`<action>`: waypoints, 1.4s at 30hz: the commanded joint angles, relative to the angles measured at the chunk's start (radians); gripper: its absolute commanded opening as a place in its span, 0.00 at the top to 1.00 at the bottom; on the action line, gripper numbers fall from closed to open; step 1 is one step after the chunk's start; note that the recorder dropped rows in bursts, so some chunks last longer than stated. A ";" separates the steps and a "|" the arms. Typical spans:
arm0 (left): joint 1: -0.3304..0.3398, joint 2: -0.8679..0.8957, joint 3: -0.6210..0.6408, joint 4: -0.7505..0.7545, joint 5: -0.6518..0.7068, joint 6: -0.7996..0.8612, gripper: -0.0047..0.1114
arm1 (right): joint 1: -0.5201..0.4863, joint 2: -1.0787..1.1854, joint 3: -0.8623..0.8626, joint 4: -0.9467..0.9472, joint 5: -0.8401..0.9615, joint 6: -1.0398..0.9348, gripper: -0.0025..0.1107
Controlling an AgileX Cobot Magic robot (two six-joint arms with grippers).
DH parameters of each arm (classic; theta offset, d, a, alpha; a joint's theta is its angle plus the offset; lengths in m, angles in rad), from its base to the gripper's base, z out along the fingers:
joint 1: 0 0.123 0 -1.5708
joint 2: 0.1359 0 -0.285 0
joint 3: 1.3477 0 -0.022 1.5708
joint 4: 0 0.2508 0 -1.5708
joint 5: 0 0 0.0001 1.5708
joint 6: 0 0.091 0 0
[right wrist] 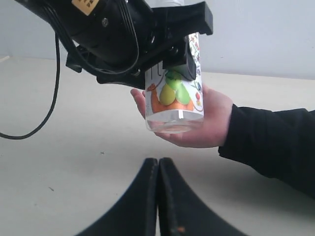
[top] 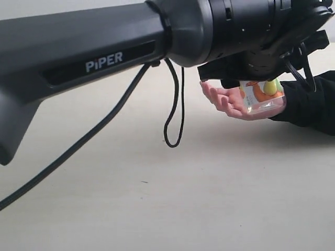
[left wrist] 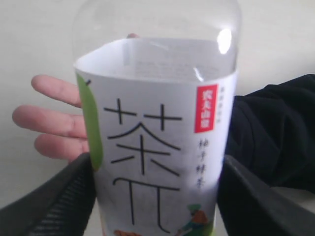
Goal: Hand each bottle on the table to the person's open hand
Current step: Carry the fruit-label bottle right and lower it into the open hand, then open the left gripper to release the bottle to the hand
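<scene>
We are clamping our left fingers (left wrist: 54,201) on the whitish bottle (right wrist: 174,98), its base just above the person's open hand (right wrist: 211,123); we are aiming to lower it into the hand slowly, keeping it upright. Our right fingers (right wrist: 147,196) are resting together.

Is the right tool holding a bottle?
No, the right tool is shut, jaws pressed together with nothing between them.

The arm (top: 78,57) hides the top of the bottle (top: 261,98), which half-covers the hand (top: 229,103).
</scene>
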 commanded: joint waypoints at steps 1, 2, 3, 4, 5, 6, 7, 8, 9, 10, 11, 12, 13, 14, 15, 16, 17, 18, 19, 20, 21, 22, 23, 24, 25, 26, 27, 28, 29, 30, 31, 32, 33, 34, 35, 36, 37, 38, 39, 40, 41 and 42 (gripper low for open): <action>-0.007 -0.011 0.029 -0.036 -0.015 0.030 0.96 | 0.001 -0.004 0.002 -0.005 -0.008 -0.004 0.98; -0.007 -0.011 0.032 -0.039 -0.019 0.078 0.96 | 0.001 -0.004 0.002 -0.005 -0.008 -0.004 0.98; -0.007 -0.011 0.032 -0.041 -0.019 0.144 0.96 | 0.001 -0.004 0.002 -0.005 -0.008 -0.004 0.98; -0.007 -0.011 0.032 -0.041 -0.025 0.223 0.96 | 0.001 -0.004 0.002 -0.005 -0.008 -0.004 0.98; -0.010 -0.011 0.032 -0.050 -0.032 0.285 0.96 | 0.001 -0.004 0.002 -0.005 -0.008 -0.004 0.98; -0.011 -0.011 0.032 -0.063 -0.039 0.327 0.96 | 0.001 -0.004 0.002 -0.005 -0.008 -0.004 0.98; -0.013 -0.011 0.032 -0.081 -0.039 0.359 0.96 | 0.001 -0.004 0.002 -0.005 -0.008 -0.004 0.98; -0.013 -0.013 0.032 -0.094 -0.041 0.383 0.96 | 0.001 -0.004 0.002 -0.005 -0.008 -0.004 0.98; -0.013 -0.015 0.032 -0.100 -0.045 0.380 0.96 | 0.001 -0.004 0.002 -0.005 -0.008 -0.004 0.98; -0.013 -0.016 0.032 -0.108 -0.050 0.366 0.96 | 0.001 -0.004 0.002 -0.005 -0.008 -0.004 0.98; -0.013 -0.017 0.032 -0.117 -0.055 0.329 0.96 | 0.001 -0.004 0.002 -0.005 -0.008 -0.004 0.98; -0.008 -0.019 0.032 -0.128 -0.055 0.275 0.96 | 0.001 -0.004 0.002 -0.005 -0.008 -0.004 0.98; -0.003 -0.021 0.032 -0.135 -0.055 0.229 0.96 | 0.001 -0.004 0.002 -0.005 -0.008 -0.004 0.98; 0.004 -0.023 0.032 -0.142 -0.057 0.175 0.96 | 0.001 -0.004 0.002 -0.005 -0.008 -0.004 0.98; 0.004 -0.023 0.032 -0.140 -0.062 0.133 0.96 | 0.001 -0.004 0.002 -0.005 -0.008 -0.004 0.98; 0.004 -0.023 0.032 -0.137 -0.071 0.118 0.96 | 0.001 -0.004 0.002 -0.005 -0.008 -0.004 0.98; 0.004 -0.021 0.032 -0.135 -0.081 0.104 0.96 | 0.001 -0.004 0.002 -0.005 -0.008 -0.004 0.98; 0.004 -0.016 0.032 -0.135 -0.085 0.088 0.96 | 0.001 -0.004 0.002 -0.005 -0.008 -0.004 0.98; 0.004 -0.014 0.032 -0.135 -0.088 0.064 0.96 | 0.001 -0.004 0.002 -0.005 -0.008 -0.004 0.98; 0.006 -0.007 0.032 -0.135 -0.093 0.024 0.96 | 0.001 -0.004 0.002 -0.005 -0.008 -0.004 0.98; 0.006 -0.004 0.032 -0.135 -0.105 0.008 0.96 | 0.001 -0.004 0.002 -0.005 -0.008 -0.004 0.98; 0.008 0.000 0.032 -0.142 -0.124 0.003 0.96 | 0.001 -0.004 0.002 -0.005 -0.008 -0.004 0.98; 0.013 0.003 0.032 -0.154 -0.142 -0.007 0.96 | 0.001 -0.004 0.002 -0.005 -0.008 -0.004 0.98; 0.014 0.006 0.032 -0.161 -0.153 -0.007 0.96 | 0.001 -0.004 0.002 -0.005 -0.008 -0.004 0.98; 0.019 0.006 0.032 -0.161 -0.152 -0.007 0.96 | 0.001 -0.004 0.002 -0.005 -0.008 -0.004 0.98; 0.022 0.006 0.034 -0.161 -0.142 -0.007 0.96 | 0.001 -0.004 0.002 -0.005 -0.008 -0.004 0.98; 0.028 0.006 0.036 -0.163 -0.134 -0.005 0.96 | 0.001 -0.004 0.002 -0.005 -0.008 -0.004 0.98; 0.033 0.006 0.036 -0.172 -0.124 0.003 0.96 | 0.001 -0.004 0.002 -0.005 -0.008 -0.004 0.98; 0.042 0.006 0.036 -0.191 -0.113 0.031 0.96 | 0.001 -0.004 0.002 -0.005 -0.008 -0.004 0.98; 0.046 0.006 0.041 -0.209 -0.113 0.055 0.96 | 0.001 -0.004 0.002 -0.005 -0.008 -0.004 0.98; 0.052 0.006 0.047 -0.229 -0.115 0.079 0.96 | 0.001 -0.004 0.002 -0.005 -0.008 -0.004 0.98; 0.060 0.006 0.057 -0.240 -0.115 0.099 0.96 | 0.001 -0.004 0.002 -0.005 -0.008 -0.004 0.98; 0.063 0.006 0.066 -0.247 -0.115 0.099 0.96 | 0.001 -0.004 0.002 -0.005 -0.008 -0.004 0.98; 0.063 0.006 0.076 -0.250 -0.119 0.099 0.96 | 0.001 -0.004 0.002 -0.005 -0.008 -0.004 0.98; 0.068 0.006 0.087 -0.253 -0.133 0.099 0.96 | 0.001 -0.004 0.002 -0.005 -0.008 -0.004 0.98; 0.071 0.006 0.099 -0.257 -0.147 0.106 0.96 | 0.001 -0.004 0.002 -0.005 -0.008 -0.004 0.98; 0.073 0.006 0.112 -0.268 -0.163 0.112 0.96 | 0.001 -0.004 0.002 -0.005 -0.008 -0.004 0.98; 0.076 0.006 0.126 -0.282 -0.184 0.122 0.96 | 0.001 -0.004 0.002 -0.005 -0.008 -0.004 0.98; 0.081 0.006 0.137 -0.290 -0.193 0.122 0.96 | 0.001 -0.004 0.002 -0.005 -0.008 -0.004 0.98; 0.083 0.006 0.146 -0.301 -0.202 0.125 0.96 | 0.001 -0.004 0.002 -0.005 -0.008 -0.004 0.98; 0.086 0.006 0.153 -0.306 -0.210 0.130 0.96 | 0.001 -0.004 0.002 -0.005 -0.008 -0.004 0.98; 0.087 0.006 0.157 -0.306 -0.217 0.138 0.96 | 0.001 -0.004 0.002 -0.005 -0.008 -0.004 0.98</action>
